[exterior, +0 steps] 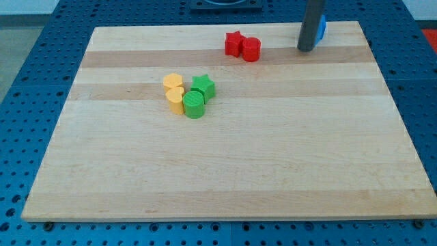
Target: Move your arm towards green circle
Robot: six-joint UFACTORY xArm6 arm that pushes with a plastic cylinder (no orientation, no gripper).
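Observation:
The green circle (194,104) is a round green block left of the board's middle. A green star (203,85) touches it on its upper right. Two yellow blocks (174,91) touch it on its left. My rod comes down at the view's top right, and my tip (306,49) rests on the board there, far to the upper right of the green circle. A blue block (321,29) shows partly behind the rod, right beside it.
A red star (234,43) and a red round block (251,49) sit together at the top, between my tip and the green group. The wooden board (225,171) lies on a blue perforated table.

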